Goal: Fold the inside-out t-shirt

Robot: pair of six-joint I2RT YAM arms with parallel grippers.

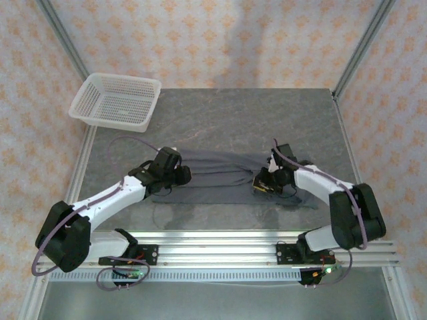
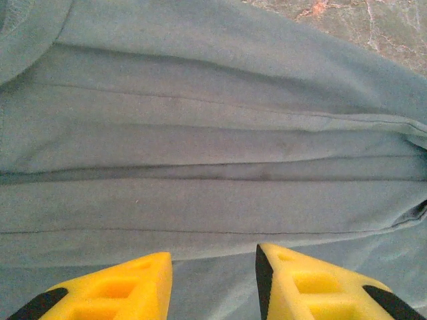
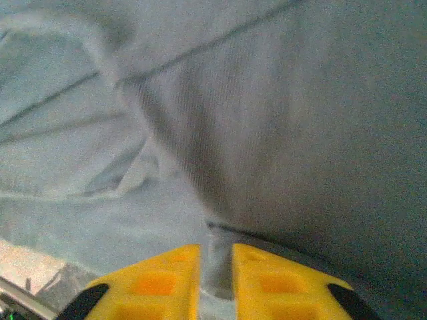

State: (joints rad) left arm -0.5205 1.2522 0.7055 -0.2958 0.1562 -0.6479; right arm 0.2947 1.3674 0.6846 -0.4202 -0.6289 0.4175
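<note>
The inside-out t-shirt (image 1: 220,177) lies on the table as a long, narrow slate-grey band of lengthwise folds between my two arms. My left gripper (image 1: 179,175) is above the band's left end. In the left wrist view the left gripper (image 2: 213,267) is open, its yellow fingers apart above the flat layers of the t-shirt (image 2: 213,133), with nothing pinched. My right gripper (image 1: 263,181) is at the band's right end. In the right wrist view the right gripper (image 3: 215,263) is slightly open over the t-shirt (image 3: 267,120), and the cloth is bunched and blurred around it.
A white mesh basket (image 1: 110,123) stands at the table's far left corner. The grey marbled tabletop (image 1: 233,120) is bare behind the shirt. Metal frame posts rise at both back corners, and an aluminium rail (image 1: 220,250) runs along the near edge.
</note>
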